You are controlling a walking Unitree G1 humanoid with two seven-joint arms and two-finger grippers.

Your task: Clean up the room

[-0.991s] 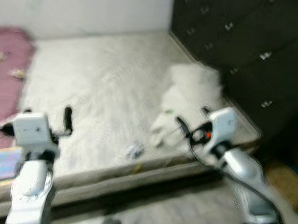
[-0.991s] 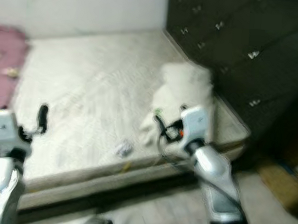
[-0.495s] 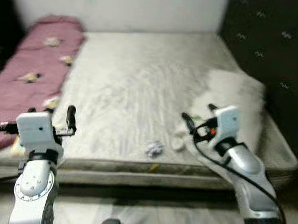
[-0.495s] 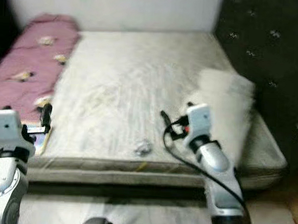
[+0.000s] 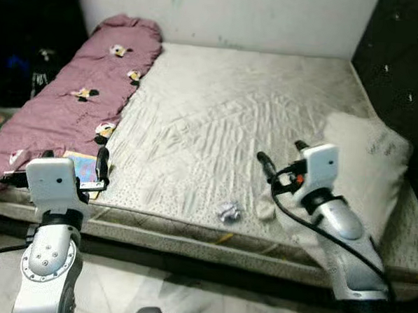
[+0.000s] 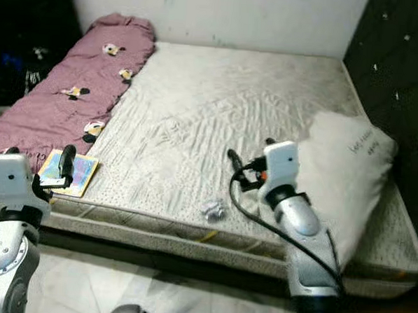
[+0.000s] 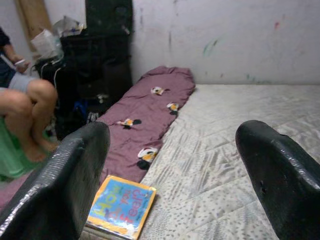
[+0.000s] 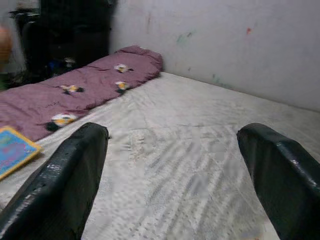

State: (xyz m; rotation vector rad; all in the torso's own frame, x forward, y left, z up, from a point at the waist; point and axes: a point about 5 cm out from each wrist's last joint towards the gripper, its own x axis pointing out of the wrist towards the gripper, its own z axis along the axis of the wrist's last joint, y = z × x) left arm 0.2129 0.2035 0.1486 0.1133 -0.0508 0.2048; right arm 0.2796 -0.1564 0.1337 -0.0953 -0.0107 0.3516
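A crumpled scrap of paper (image 5: 228, 212) lies near the front edge of the bare mattress (image 5: 232, 116). A colourful book (image 6: 68, 172) rests on the mattress's front left corner, next to a rolled mauve blanket (image 5: 86, 101). My left gripper (image 5: 75, 160) is held open over that corner, above the book (image 7: 120, 206). Over the front middle of the bed my right gripper (image 5: 283, 155) is open and holds nothing, a little behind the paper scrap.
A white pillow (image 5: 366, 161) lies on the bed's right side against a dark tufted headboard (image 5: 403, 54). Dark bags and clutter (image 7: 95, 65) stand left of the bed, where a person (image 7: 20, 105) sits. Pale floor (image 5: 187, 302) runs before the bed.
The camera has swung left and steadied, so the blanket, the book and the whole mattress have come into view. Both arms keep the same raised pose with open fingers.
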